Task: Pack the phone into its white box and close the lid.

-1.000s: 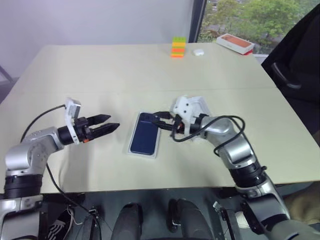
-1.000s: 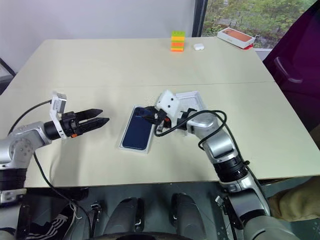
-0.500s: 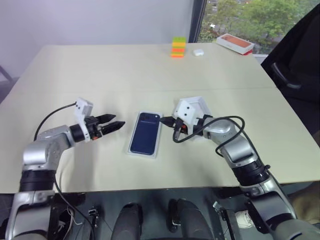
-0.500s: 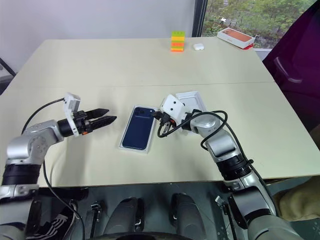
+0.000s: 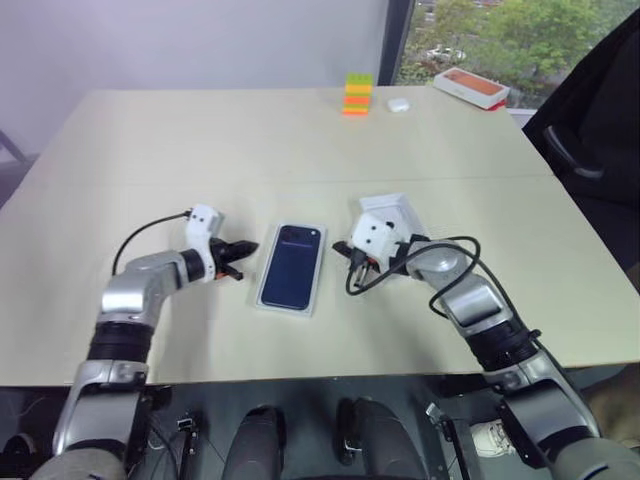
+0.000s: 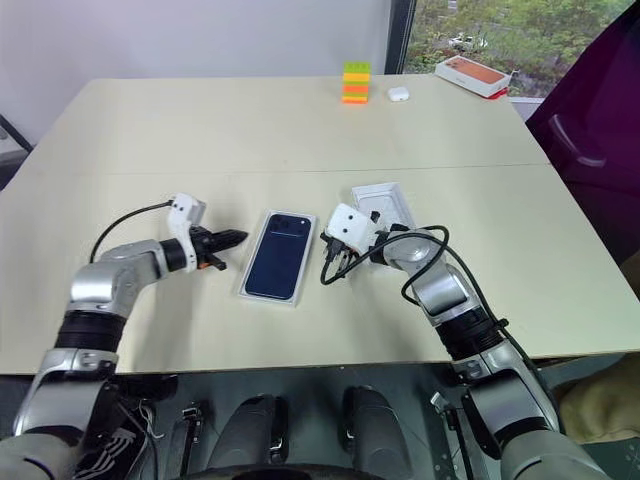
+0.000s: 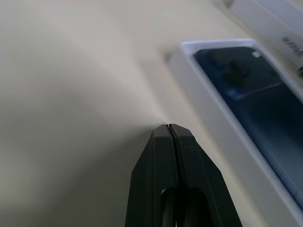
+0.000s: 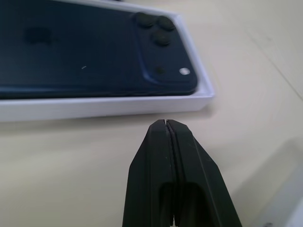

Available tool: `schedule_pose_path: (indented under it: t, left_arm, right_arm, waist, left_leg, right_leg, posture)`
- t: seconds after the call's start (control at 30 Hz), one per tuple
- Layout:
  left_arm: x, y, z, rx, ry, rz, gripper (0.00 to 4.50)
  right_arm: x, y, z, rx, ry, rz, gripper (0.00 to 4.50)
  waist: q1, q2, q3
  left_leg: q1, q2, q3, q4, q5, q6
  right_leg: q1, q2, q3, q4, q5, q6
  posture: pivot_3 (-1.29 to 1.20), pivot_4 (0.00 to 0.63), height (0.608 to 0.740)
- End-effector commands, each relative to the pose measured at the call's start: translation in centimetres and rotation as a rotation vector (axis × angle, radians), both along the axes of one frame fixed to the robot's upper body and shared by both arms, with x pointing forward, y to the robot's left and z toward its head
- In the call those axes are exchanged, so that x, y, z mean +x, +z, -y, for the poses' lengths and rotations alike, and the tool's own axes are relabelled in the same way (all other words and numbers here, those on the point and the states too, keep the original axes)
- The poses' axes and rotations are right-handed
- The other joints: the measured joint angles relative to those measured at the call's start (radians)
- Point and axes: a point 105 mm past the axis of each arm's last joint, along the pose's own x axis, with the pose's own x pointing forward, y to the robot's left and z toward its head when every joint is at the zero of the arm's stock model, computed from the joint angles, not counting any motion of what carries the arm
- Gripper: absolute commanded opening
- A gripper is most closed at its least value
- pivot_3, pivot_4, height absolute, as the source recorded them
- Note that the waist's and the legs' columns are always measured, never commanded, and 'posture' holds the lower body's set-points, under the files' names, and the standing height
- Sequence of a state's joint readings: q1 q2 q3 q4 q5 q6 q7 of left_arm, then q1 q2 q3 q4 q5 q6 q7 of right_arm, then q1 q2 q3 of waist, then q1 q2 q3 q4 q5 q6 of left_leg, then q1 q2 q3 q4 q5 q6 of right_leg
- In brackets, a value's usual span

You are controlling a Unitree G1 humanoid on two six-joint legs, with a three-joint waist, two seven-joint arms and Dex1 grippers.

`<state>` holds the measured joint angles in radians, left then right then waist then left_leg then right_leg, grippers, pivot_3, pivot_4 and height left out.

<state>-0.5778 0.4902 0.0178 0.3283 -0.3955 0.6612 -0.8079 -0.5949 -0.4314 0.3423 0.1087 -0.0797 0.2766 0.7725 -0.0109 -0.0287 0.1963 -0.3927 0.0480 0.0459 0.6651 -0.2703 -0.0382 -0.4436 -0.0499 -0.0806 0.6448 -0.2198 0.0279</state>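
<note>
Table (image 5: 300, 130), pale beige and rectangular, carries everything in view, with a seam line running across its middle.

Left arm reaches in low over the table; left gripper (image 5: 243, 247) lies just beside the white box's left long side, apart from it. Its two black fingers (image 7: 173, 165) are pressed flat together, holding nothing, tips close above the tabletop.

Right arm comes in from the other side; right gripper (image 5: 340, 246) sits near the box's right long side, close to the far corner, not touching. Its fingers (image 8: 170, 161) are likewise closed tight against each other, empty.

White box (image 5: 267, 304) lies flat at table centre between the two grippers, long axis running roughly away from the robot.

Phone (image 5: 292, 265), dark navy and glossy, lies inside the box, back face up, camera cluster at the far left corner; white rim visible all round it.

Lid (image 6: 385, 198), white, lies on the table just behind the right gripper's wrist, partly hidden by it, apart from the box. Box is uncovered.

Orange-topped box (image 5: 470, 86) sits at the far right table edge, well apart.

Stack of coloured blocks (image 5: 357, 94), green, yellow and orange, stands at the far edge.

Small white case (image 5: 398, 103) lies just beside the block stack.
</note>
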Motion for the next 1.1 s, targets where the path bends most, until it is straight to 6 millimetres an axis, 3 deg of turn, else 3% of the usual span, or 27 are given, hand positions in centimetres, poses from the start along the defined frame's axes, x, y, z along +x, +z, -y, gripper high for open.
schedule_pose_path:
  t: [0.03, 0.3, 0.47, 0.73, 1.1]
  left_arm:
    - [-1.0, -0.2, 2.2, 0.019, -0.114, -0.047, 0.04]
    - [-4.0, 0.4, 6.0, -0.040, -0.303, -0.121, 0.04]
    - [-4.5, 0.6, 7.2, -0.049, -0.314, -0.101, 0.04]
    - [-2.7, 0.6, 6.2, -0.039, -0.224, -0.078, 0.04]
    - [-2.4, 0.8, 5.3, -0.029, -0.209, -0.056, 0.04]
  right_arm:
    - [0.1, 1.0, -0.2, -0.009, 0.016, 0.054, 0.00]
    - [-0.1, 0.8, -0.1, -0.034, 0.036, 0.058, 0.00]
    - [-0.1, 0.8, 0.2, -0.044, 0.043, 0.052, 0.00]
    - [-0.4, 0.4, 1.2, -0.074, 0.048, 0.037, 0.00]
    - [-0.5, -0.1, 1.7, -0.108, 0.049, 0.041, 0.00]
  waist:
    - [-0.001, 0.000, 0.000]
    - [0.000, 0.000, 0.000]
    - [0.001, 0.000, 0.000]
    - [0.000, 0.000, 0.000]
    - [-0.001, 0.000, 0.000]
  left_leg:
    - [0.000, 0.000, 0.000, 0.000, 0.000, 0.000]
    - [0.000, 0.000, 0.000, 0.000, 0.000, 0.000]
    - [0.000, 0.000, 0.000, 0.000, 0.000, 0.000]
    - [0.001, 0.000, 0.000, 0.000, 0.000, 0.000]
    - [0.001, 0.000, -0.001, 0.000, 0.000, 0.000]
  right_leg:
    - [0.000, 0.000, 0.000, 0.000, 0.000, 0.000]
    - [0.000, 0.000, 0.000, 0.000, 0.000, 0.000]
    - [0.000, 0.000, 0.000, 0.000, 0.000, 0.000]
    - [0.001, 0.000, 0.000, 0.000, 0.000, 0.000]
    - [0.000, 0.000, 0.000, 0.000, 0.000, 0.000]
  posture:
    - [0.00, 0.150, 0.740]
    - [0.00, 0.150, 0.740]
    - [0.00, 0.150, 0.740]
    - [0.00, 0.150, 0.740]
    - [0.00, 0.150, 0.740]
